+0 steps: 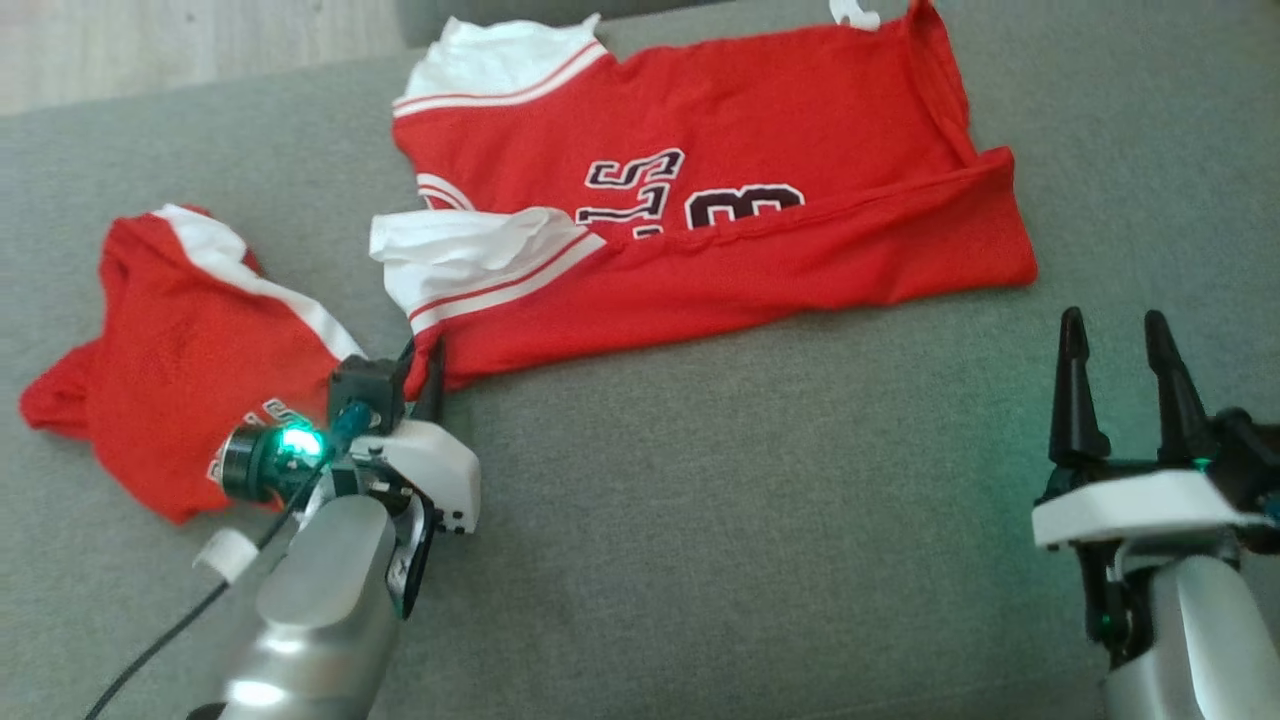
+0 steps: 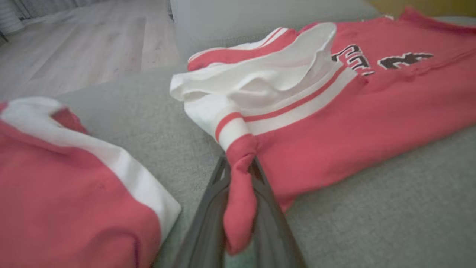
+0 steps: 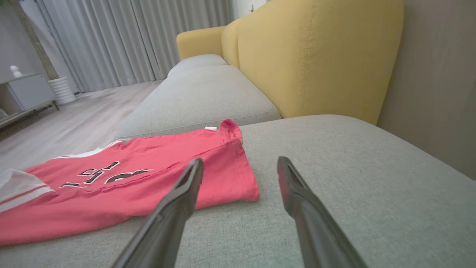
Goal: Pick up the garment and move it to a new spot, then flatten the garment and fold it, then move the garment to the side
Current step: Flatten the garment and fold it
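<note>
Lettering [image 1: 640,190] in black with a white outline runs across the chest of a red garment [image 1: 760,150]. A fold in the cloth cuts through it, so no whole word can be read. One character looks like an S, and beside it is a digit [image 1: 745,205] that reads as a 3 in the left wrist view. The garment is a sports shirt with white sleeves and red and white striped trim. It lies spread out, partly folded over itself, on the far middle of a grey sofa seat [image 1: 760,520].

The left gripper [image 1: 425,355] is at the garment's near left corner. Its jaws are clamped together on a twist of red cloth just below the striped trim. The right gripper [image 1: 1113,320] hangs over bare grey fabric at the near right, just off the near corner of the garment, with its jaws standing wide apart and nothing between them.

A second garment [image 1: 170,370], also red with a white stripe, lies crumpled at the left, separated from the first by a strip of grey seat. A scrap of printed lettering shows at its near edge, too little to read.

The seat is a woven grey fabric. Behind it on the right rises a mustard yellow backrest [image 3: 316,56]. Beyond the sofa are a pale wood floor [image 3: 74,123], long grey curtains [image 3: 111,37], a low white cabinet [image 3: 29,91] and a white ribbed pot [image 3: 61,89].
</note>
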You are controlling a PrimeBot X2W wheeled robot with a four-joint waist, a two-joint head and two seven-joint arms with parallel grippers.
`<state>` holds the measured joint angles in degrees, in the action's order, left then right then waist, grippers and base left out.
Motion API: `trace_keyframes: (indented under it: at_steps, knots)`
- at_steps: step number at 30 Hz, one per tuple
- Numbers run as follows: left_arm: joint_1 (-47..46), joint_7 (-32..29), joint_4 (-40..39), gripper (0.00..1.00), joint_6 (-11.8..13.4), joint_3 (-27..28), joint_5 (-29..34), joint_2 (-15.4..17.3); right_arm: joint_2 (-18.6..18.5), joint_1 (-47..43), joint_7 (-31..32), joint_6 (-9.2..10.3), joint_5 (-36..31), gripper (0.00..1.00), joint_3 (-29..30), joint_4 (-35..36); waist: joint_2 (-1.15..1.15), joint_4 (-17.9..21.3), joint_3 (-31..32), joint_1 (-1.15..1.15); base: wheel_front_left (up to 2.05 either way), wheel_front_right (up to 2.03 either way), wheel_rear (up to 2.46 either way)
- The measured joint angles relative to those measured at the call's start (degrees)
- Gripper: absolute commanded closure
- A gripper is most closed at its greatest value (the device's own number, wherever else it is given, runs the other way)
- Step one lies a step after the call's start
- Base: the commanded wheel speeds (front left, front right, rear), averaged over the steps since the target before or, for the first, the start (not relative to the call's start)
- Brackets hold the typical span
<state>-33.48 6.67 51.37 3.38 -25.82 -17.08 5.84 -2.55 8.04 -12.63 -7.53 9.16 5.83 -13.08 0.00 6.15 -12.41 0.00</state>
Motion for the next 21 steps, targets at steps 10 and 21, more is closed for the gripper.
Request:
trace_keyframes:
  at_steps: [10, 21]
  knots:
    - [0.48, 4.61, -9.15, 1.0, 1.53, -2.4, 2.71, 0.36, -0.01, 10.81, 12.12, 0.0, -7.43, 0.0, 6.99, -11.41, 0.0, -2.84, 0.52, -0.01, 0.0, 0.0, 0.0]
    - [0.52, 1.37, -16.29, 1.0, 1.7, -5.36, 3.53, 0.62, -0.09, 25.15, 18.55, 0.0, -18.03, 0.0, 15.55, -28.52, 0.0, -5.47, -4.1, 0.01, 0.0, 0.0, 0.0]
